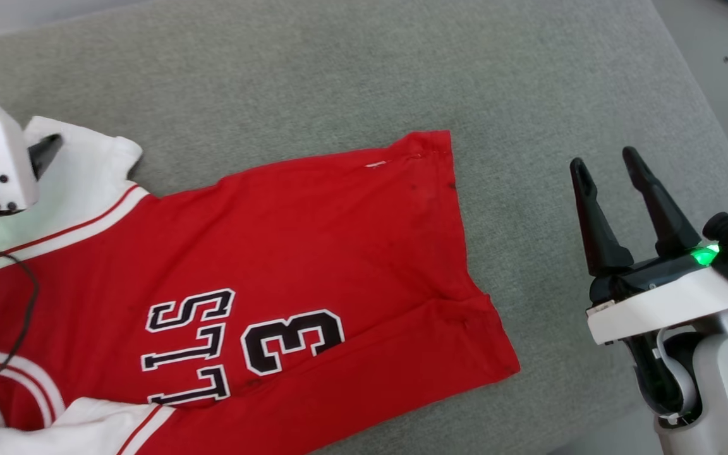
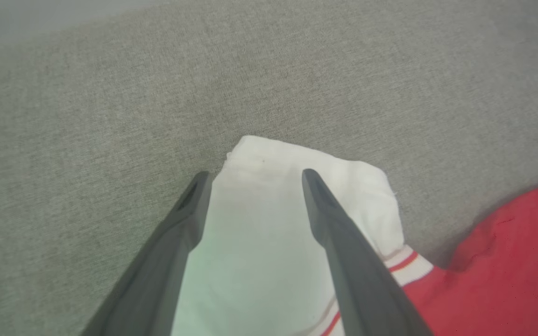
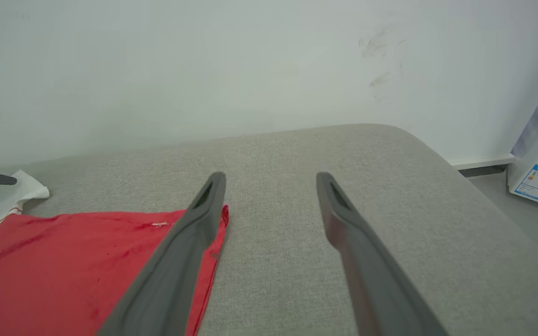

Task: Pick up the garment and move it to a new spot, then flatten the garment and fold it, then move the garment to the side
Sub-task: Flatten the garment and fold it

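Grey upholstered cushion [image 1: 339, 76]; red garment [image 1: 313, 253] lies spread on it, black lettering up, white sleeves left.

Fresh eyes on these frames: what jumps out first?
The red jersey shirt with white sleeves and black white-edged lettering, spread lettering-up across the grey fabric cushion. Next, the left gripper, open over a white sleeve at the head view's left edge, and the right gripper, open over bare cushion to the right of the shirt.
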You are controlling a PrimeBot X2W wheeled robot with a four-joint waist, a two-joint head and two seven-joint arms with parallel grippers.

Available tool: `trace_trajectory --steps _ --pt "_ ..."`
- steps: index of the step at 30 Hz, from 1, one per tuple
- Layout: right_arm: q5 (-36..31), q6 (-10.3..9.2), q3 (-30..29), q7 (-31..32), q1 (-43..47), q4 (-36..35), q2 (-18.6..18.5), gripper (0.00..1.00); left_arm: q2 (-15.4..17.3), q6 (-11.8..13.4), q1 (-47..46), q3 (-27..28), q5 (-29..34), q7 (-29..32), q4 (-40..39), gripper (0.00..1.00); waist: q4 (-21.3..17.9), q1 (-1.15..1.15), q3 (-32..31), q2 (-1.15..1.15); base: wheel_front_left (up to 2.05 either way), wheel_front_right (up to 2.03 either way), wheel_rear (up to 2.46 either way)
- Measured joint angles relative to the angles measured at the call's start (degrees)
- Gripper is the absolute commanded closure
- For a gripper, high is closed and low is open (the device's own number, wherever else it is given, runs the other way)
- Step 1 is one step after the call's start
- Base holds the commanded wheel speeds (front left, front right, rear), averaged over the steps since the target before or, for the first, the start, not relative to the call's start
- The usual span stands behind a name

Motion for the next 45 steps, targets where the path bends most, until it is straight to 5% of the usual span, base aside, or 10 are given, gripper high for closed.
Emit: trace_trajectory --steps 7,8,9,10,11,21,32,44,45 --pt "1.5 0.0 1.2 -1.3 -0.6 2.1 0.9 0.0 4.1 3.5 -1.4 -0.7 -1.0 11.2 1.6 0.0 -3.2 -0.01 3.2 0.0 0.0 0.0 0.0" --pt "1.6 0.0 1.3 -1.4 -0.7 2.4 0.9 0.0 4.2 4.2 -1.5 -0.6 -1.5 12.3 1.7 0.15 -3.6 -0.01 3.6 0.0 0.0 0.0 0.0" --pt "1.8 0.0 1.4 -1.6 -0.8 2.7 0.9 0.0 4.2 5.0 -1.6 -0.4 -1.9 13.2 1.8 0.59 -3.8 -0.01 3.9 0.0 0.0 0.0 0.0" --pt "2.1 0.0 1.4 -1.6 -0.9 3.0 0.9 0.0 4.3 5.6 -1.6 -0.3 -2.2 13.9 1.7 0.87 -4.0 -0.01 4.3 0.0 0.0 0.0 0.0" --pt "2.4 0.0 1.4 -1.6 -1.1 3.3 0.9 0.0 4.3 5.9 -1.6 -0.2 -2.4 14.2 1.7 1.0 -4.2 -0.01 4.5 0.0 0.0 0.0 0.0" --pt "10.9 0.0 3.6 3.1 -5.6 7.1 -3.9 0.0 1.1 5.4 -1.4 -1.0 -1.3 8.9 1.8 1.0 -1.7 -0.02 4.3 0.0 0.0 0.0 0.0" --pt "22.0 0.0 10.7 27.1 -17.1 16.3 -13.8 0.0 -6.7 1.2 -5.8 -4.7 2.2 0.1 -2.3 1.0 7.7 -0.01 2.8 0.0 0.0 0.0 0.0" --pt "24.0 0.01 15.1 43.8 -29.3 28.7 -15.3 0.0 -10.5 -1.1 -7.3 -7.0 4.0 -5.1 -6.8 1.0 16.7 -0.01 5.4 0.0 0.0 0.0 0.0" --pt "24.4 0.01 15.2 45.3 -30.0 29.6 -15.4 0.33 -10.7 -1.3 -7.3 -7.1 4.0 -5.3 -6.9 1.0 17.1 -0.02 5.5 0.0 0.0 0.0 0.0"
